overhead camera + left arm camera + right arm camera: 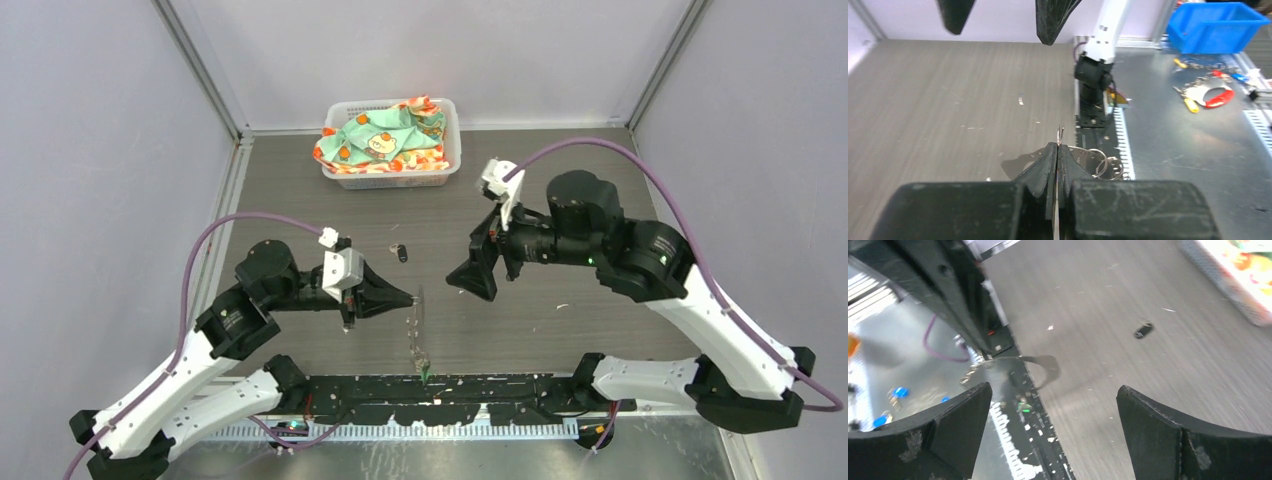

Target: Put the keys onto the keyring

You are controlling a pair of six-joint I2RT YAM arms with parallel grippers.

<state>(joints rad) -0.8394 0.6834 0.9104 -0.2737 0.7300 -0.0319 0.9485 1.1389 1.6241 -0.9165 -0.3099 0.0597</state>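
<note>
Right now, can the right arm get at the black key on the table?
Probably yes. The black key lies alone on the table, and the open right end effector hovers close by; the left end effector, shut on the keyring, is aside.

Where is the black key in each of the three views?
Top external: the black key lies near the centre, just beyond the left pincer.
Left wrist: not in it.
Right wrist: upper right, on the table.
Shared landmark: the keyring, pinched in the left pincer, shows in all three.
</note>
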